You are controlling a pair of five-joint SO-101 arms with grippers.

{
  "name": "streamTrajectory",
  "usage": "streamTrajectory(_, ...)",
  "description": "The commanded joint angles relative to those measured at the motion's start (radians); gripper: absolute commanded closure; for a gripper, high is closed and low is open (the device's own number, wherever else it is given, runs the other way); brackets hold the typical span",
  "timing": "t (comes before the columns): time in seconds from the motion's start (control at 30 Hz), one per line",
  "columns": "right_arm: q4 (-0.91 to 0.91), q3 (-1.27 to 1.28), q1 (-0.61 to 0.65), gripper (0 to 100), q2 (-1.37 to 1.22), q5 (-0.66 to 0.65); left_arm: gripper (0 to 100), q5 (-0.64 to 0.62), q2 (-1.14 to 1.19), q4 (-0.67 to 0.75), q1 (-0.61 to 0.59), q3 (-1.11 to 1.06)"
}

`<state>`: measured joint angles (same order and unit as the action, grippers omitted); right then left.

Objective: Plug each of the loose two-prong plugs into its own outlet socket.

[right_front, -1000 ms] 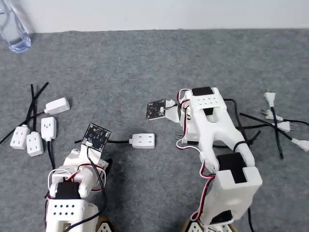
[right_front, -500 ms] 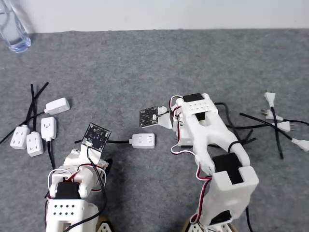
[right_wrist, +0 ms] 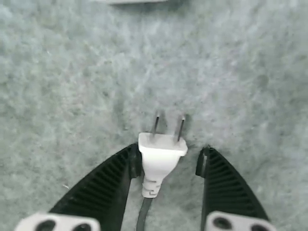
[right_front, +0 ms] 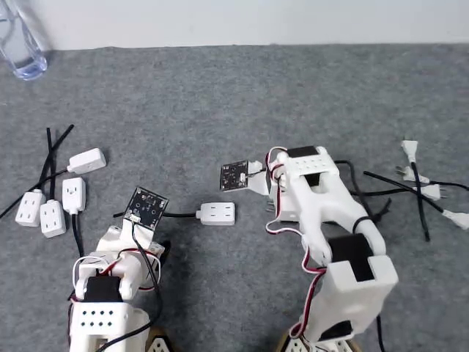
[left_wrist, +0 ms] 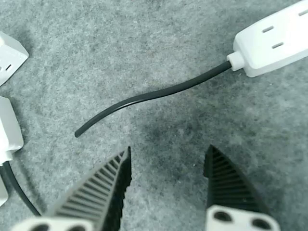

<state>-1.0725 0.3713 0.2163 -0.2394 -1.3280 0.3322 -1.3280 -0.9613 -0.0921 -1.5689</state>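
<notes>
Hidden/cut off: from above, the right arm [right_front: 322,202] is covering its own gripper, and black leads [right_front: 366,192] are disappearing beneath it. In the right wrist view a white edge [right_wrist: 130,1] is being cut off by the frame border; cannot identify it.

Right gripper [right_wrist: 169,150]: partly open around the plug's white body, both prongs pointing out past the fingertips over the grey carpet [right_wrist: 57,72]. One finger is pressing against the body; a thin gap is showing beside the plug's flange on the other side. The plug's lead is running back between the fingers and out of frame.

Left gripper [left_wrist: 168,154]: fingers partly open, holding nothing, hovering over carpet near the loose end of a black cord [left_wrist: 144,96]. That cord is leading to the centre socket [left_wrist: 276,36], which is lying flat with slots up, partly cut off here; from above it is lying between the two arms.

Four more sockets [right_front: 73,194] are lying clustered well to the left; several loose plugs [right_front: 432,192] are lying at the far right.

Container: a clear vessel [right_front: 20,51] is standing in the far corner, cut off; contents not discernible.

Writing: marks on the wrist camera board [right_front: 234,174] are too small to read.
</notes>
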Motion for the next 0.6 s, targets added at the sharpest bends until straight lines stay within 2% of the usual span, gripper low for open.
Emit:
streamTrajectory(0.0, 0.050, 0.003, -0.005, 79.4, 0.025, 0.041, 76, 0.008, -0.011, 0.018, 0.006, 0.008)
streamTrajectory(0.57, 0.053, 0.017, -0.007, 80.5, 0.018, 0.117, 76, 0.008, -0.011, 0.018, 0.006, 0.008)
